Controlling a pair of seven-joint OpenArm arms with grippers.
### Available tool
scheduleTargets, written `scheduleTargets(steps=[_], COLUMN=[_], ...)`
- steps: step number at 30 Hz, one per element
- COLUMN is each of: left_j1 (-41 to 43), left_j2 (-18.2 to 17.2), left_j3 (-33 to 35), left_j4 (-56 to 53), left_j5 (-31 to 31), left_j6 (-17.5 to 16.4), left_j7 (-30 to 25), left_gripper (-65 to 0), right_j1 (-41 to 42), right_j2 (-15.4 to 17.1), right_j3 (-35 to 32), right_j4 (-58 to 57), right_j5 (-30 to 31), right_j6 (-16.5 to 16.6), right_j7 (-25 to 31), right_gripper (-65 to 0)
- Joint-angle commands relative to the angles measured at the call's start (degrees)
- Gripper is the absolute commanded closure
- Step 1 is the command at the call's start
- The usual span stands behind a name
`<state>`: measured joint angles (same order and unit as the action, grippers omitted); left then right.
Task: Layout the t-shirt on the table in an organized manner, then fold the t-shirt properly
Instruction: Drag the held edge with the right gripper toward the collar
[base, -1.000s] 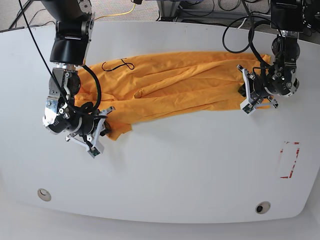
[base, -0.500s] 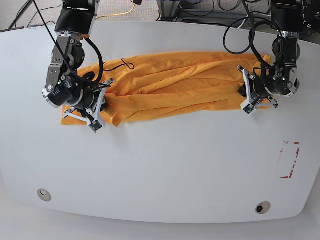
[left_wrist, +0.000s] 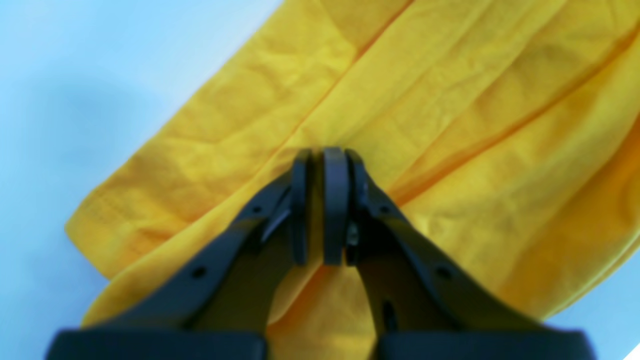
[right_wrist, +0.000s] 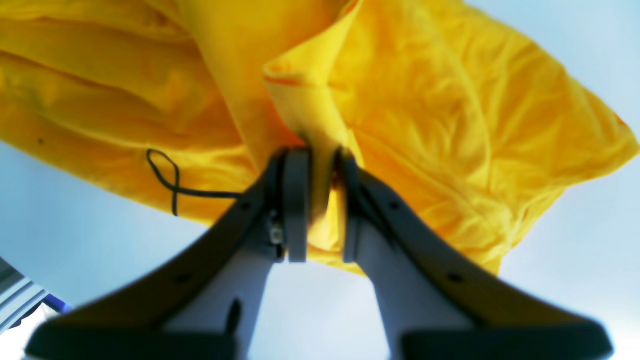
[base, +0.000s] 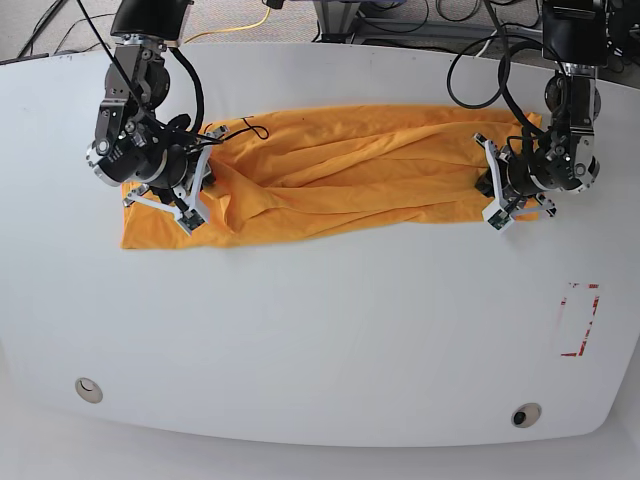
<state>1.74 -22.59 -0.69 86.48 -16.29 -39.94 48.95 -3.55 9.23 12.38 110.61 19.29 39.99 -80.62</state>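
The t-shirt (base: 330, 180) lies stretched in a long wrinkled band across the far half of the table (base: 330, 340). At its right end the left pincer (left_wrist: 322, 205) is shut and empty over the fabric. At the left end the right pincer (right_wrist: 316, 205) has a fold of cloth between slightly parted jaws, with a thin black cord (right_wrist: 172, 182) just beside it.

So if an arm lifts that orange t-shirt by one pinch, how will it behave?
The t-shirt is probably floppy: it lies in long wrinkles and bunches at the right gripper. Likely light, since thin folds drape flat on the table. Pushing it would probably crumple it rather than slide it.
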Motion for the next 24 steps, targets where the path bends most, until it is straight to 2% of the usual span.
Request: scheduleTargets(steps=[1,7,13,17,19,21,24], left_j1=[-0.5,-0.5,-0.5,-0.5,-0.5,-0.5,-0.5], left_j2=[-0.8,-0.8,-0.8,-0.8,-0.8,-0.8,-0.8], left_j3=[-0.1,-0.1,-0.1,-0.1,-0.1,-0.1,-0.1], left_j4=[0.3,0.3,0.3,0.3,0.3,0.3,0.3], left_j5=[0.3,0.3,0.3,0.3,0.3,0.3,0.3], left_j6=[-0.1,-0.1,-0.1,-0.1,-0.1,-0.1,-0.1], left_j7=[0.0,0.0,0.0,0.0,0.0,0.0,0.0], left_gripper=[-2.8,-2.8,-2.8,-2.8,-2.8,-2.8,-2.8], right_j1=[-0.6,-3.2,-4.5,-4.7,-4.6,-4.3,-3.9], right_j2=[0.5,0.5,0.6,0.9,1.6,3.2,3.1], right_j3=[0.1,0.0,-0.1,0.3,0.5,2.1,4.3], right_j4=[1.2,1.2,2.1,5.5,5.8,5.8,5.2], right_j5=[0.3,0.3,0.9,6.3,11.3,16.4,22.2], right_j6=[0.0,0.0,0.0,0.0,0.0,0.0,0.0], right_j7=[0.6,0.6,0.6,0.6,0.6,0.6,0.6], right_gripper=[-19.0,-30.8,-47.7,-58.2,-62.1,-64.4,-64.4])
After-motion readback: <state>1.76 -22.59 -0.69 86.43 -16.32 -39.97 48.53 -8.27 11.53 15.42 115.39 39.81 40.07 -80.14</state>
